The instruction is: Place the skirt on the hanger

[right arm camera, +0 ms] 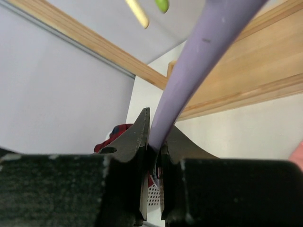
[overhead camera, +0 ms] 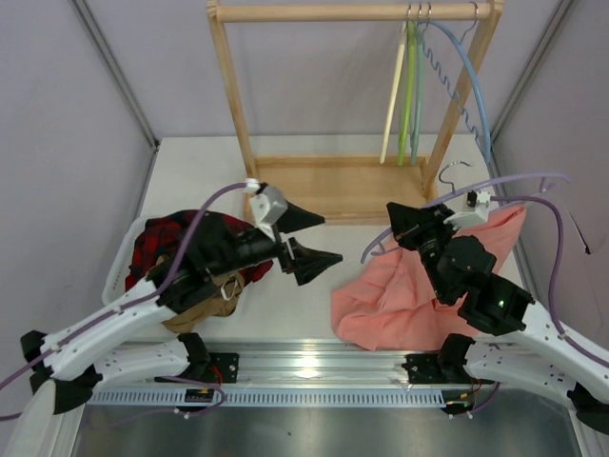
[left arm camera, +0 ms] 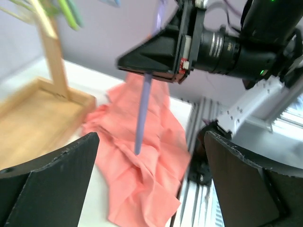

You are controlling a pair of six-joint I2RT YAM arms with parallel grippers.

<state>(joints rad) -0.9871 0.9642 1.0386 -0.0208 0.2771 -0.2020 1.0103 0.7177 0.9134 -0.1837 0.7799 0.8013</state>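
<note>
The salmon-pink skirt (overhead camera: pixel 390 305) lies crumpled on the table at the right, partly under my right arm. My right gripper (overhead camera: pixel 400 217) is shut on the lilac hanger (overhead camera: pixel 371 246), whose silver hook (overhead camera: pixel 455 171) points toward the rack. In the right wrist view the hanger (right arm camera: pixel 208 56) rises from between the closed jaws of the right gripper (right arm camera: pixel 155 142). My left gripper (overhead camera: pixel 309 243) stands wide open left of the skirt, holding nothing. Its wrist view shows the skirt (left arm camera: pixel 142 161) between the spread fingers (left arm camera: pixel 52 179), with the hanger bar (left arm camera: pixel 142 113) hanging down onto the cloth.
A wooden rack (overhead camera: pixel 333 186) stands at the back with light blue, green and cream hangers (overhead camera: pixel 411 86) on its rail. A white basket (overhead camera: pixel 128 252) at the left holds a red plaid garment (overhead camera: pixel 157 238) and a tan one (overhead camera: pixel 195 309).
</note>
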